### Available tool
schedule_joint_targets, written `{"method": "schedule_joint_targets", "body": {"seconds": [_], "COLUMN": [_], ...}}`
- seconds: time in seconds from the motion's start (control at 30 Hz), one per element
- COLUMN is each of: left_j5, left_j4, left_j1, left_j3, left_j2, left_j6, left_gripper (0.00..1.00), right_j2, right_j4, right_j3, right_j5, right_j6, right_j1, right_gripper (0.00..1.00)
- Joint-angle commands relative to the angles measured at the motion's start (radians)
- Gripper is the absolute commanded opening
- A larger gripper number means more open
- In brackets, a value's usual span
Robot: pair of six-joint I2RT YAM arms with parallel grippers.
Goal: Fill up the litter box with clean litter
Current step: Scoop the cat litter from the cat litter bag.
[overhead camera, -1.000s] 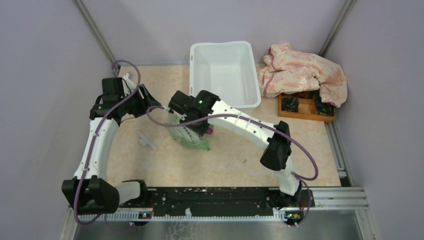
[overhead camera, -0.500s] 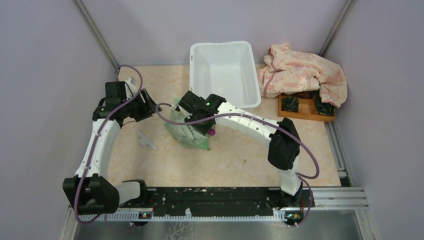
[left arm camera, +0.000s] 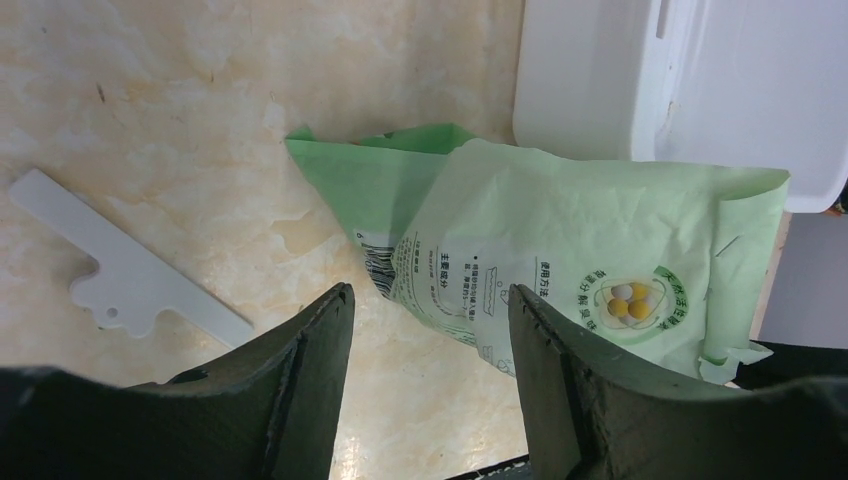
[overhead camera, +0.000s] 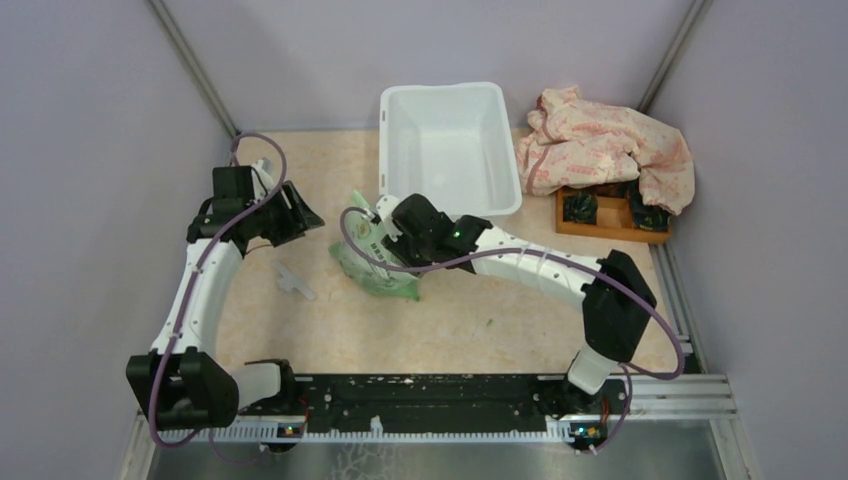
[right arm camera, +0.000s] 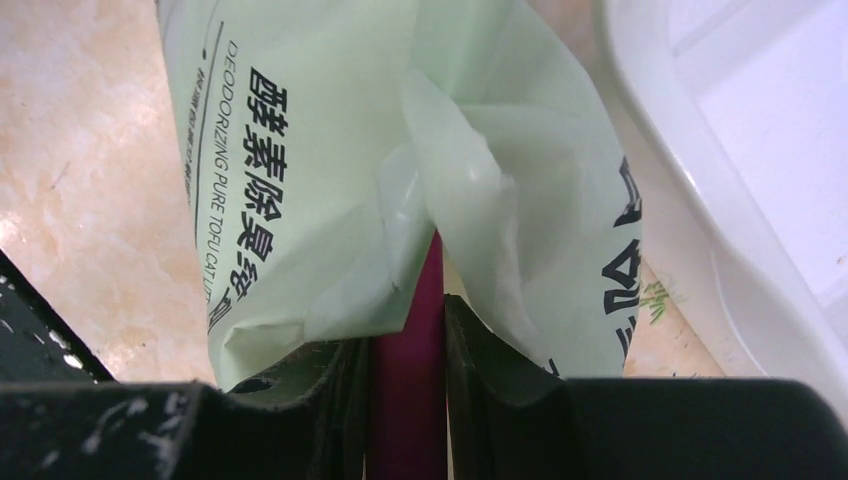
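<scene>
arms (overhead camera: 520, 262) bent inward; right tool (right arm camera: 405, 325) pinching magenta scoop (right arm camera: 408, 420) in bag (right arm camera: 300, 150); left tool (left arm camera: 430, 300) wide, empty.

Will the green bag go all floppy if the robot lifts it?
Probably floppy: the bag is thin film, creased and folded over itself. It lies slumped on the table, so it would likely sag and spill sideways when lifted.

1. Left arm: runs from its near-left base up the left side, with the wrist turned toward the centre.
2. Left gripper (left arm camera: 430, 296): jaws apart, nothing between them.
3. Right arm: elbow folded out to the right, forearm extended leftward across the centre.
4. Right gripper (right arm camera: 400, 322): fingers (right arm camera: 485, 365) clamped on a magenta handle (right arm camera: 405, 405).
</scene>
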State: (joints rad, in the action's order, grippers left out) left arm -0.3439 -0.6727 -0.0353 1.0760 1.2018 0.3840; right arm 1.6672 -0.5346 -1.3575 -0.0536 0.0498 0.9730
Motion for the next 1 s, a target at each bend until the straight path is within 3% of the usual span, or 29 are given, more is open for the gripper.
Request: {"method": "schedule_joint_targets", "body": {"seconds": [0.0,0.5,0.97], "left_j5": [0.013,0.029,0.038], "left_j4": [0.018,0.001,-0.01], "left_j1": [-0.007,-0.006,-0.006], "left_j3": [-0.009,0.008,0.044], "left_j2": [-0.029,-0.052,-0.045], "left_j6": [-0.001,0.012,0.016], "left_gripper": [0.64,0.64,0.64], "right_j2": [-0.101,-0.39,-0.719], "right_j4": [0.231,0.434,0.457], "right_j3": [0.044,0.331,0.582], "right_j5": [0.02,-0.104,-0.202], "right_j6": [0.022,0.012,0.028], "right_j1": [0.03,0.09,0.137], "right_gripper": [0.0,0.0,0.0]}}
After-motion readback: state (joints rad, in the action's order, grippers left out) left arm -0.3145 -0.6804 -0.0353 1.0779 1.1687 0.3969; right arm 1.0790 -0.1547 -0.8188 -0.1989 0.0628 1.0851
